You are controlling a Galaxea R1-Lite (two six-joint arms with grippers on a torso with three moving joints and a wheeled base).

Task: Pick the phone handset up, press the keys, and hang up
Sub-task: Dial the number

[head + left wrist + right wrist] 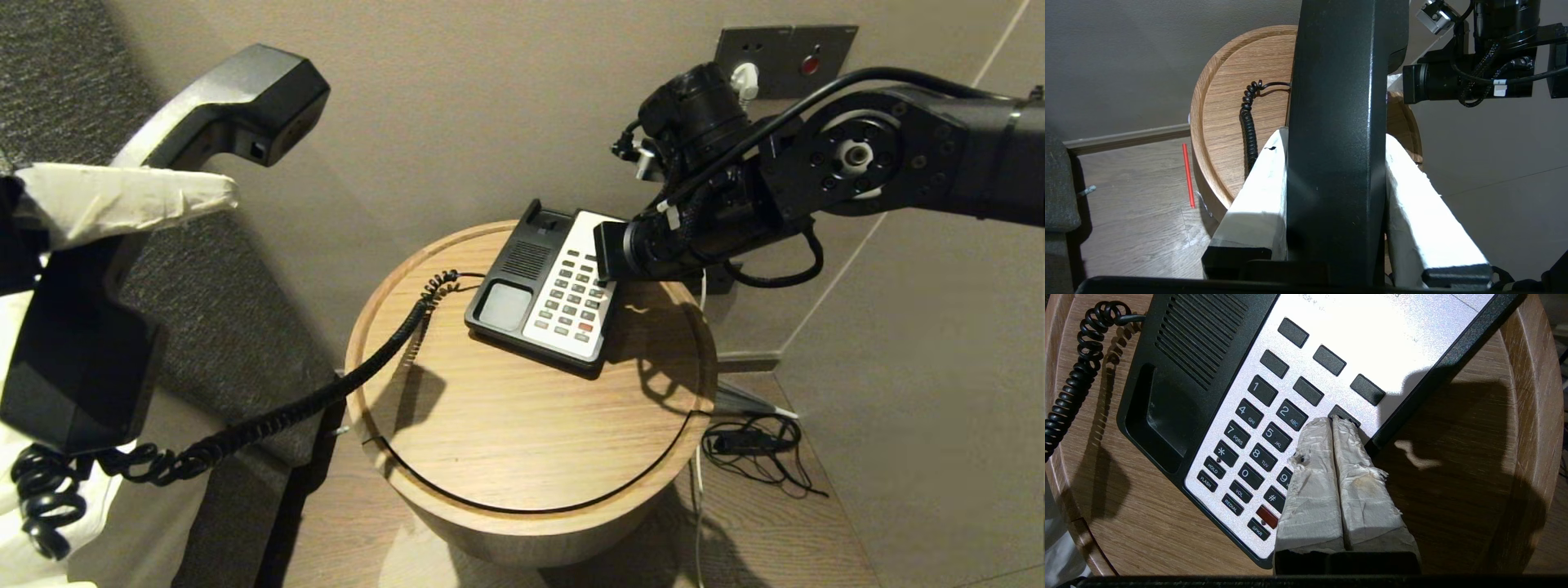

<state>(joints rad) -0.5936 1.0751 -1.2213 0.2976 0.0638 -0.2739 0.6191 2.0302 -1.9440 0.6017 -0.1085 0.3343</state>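
My left gripper (pixel 1335 141) is shut on the black phone handset (pixel 1337 122), held high at the far left, well off the table; it also shows in the head view (pixel 163 163). Its coiled cord (pixel 326 392) runs to the phone base (pixel 543 290), which lies on the round wooden table (pixel 522 441) with the handset cradle bare. My right gripper (pixel 1332 419) is shut, its taped fingertips together and resting on a key in the right column of the keypad (pixel 1261 428), next to the 2 key. In the head view the right gripper (pixel 604 273) sits over the keypad's right edge.
The table has a raised rim (pixel 359 327). A wall plate with a red button (pixel 784 57) is behind the right arm. Loose cables (pixel 755 445) lie on the floor to the right. A red stick (pixel 1188 175) lies on the floor beside the table.
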